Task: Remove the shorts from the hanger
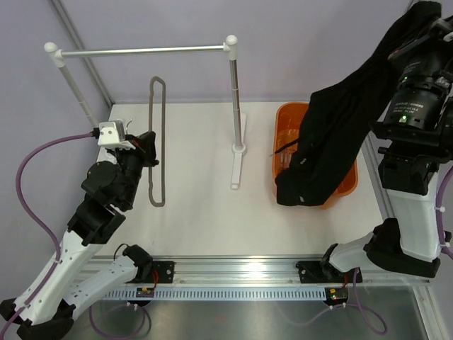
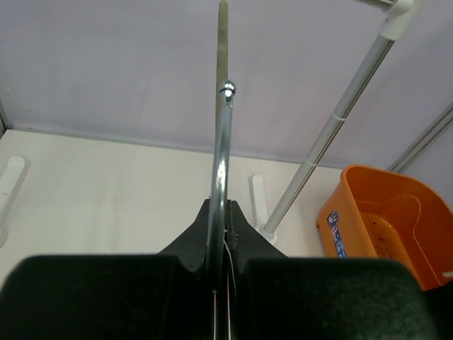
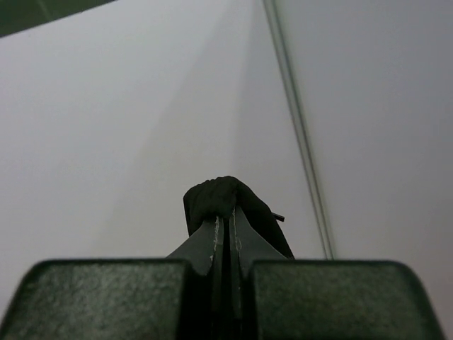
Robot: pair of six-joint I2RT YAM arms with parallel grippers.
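The hanger, a thin grey-brown loop, hangs free of any fabric over the left of the table. My left gripper is shut on its side. In the left wrist view the fingers pinch the hanger's shiny wire stem. The black shorts hang in a long drape from my right gripper, raised high at the far right. Their lower end dangles over the orange tub. In the right wrist view the gripper is shut on a bunch of the black fabric.
A silver rail with white joints spans the back left. Its right post stands on a white foot mid-table, also in the left wrist view. The orange tub stands right of that post. Purple walls close the back.
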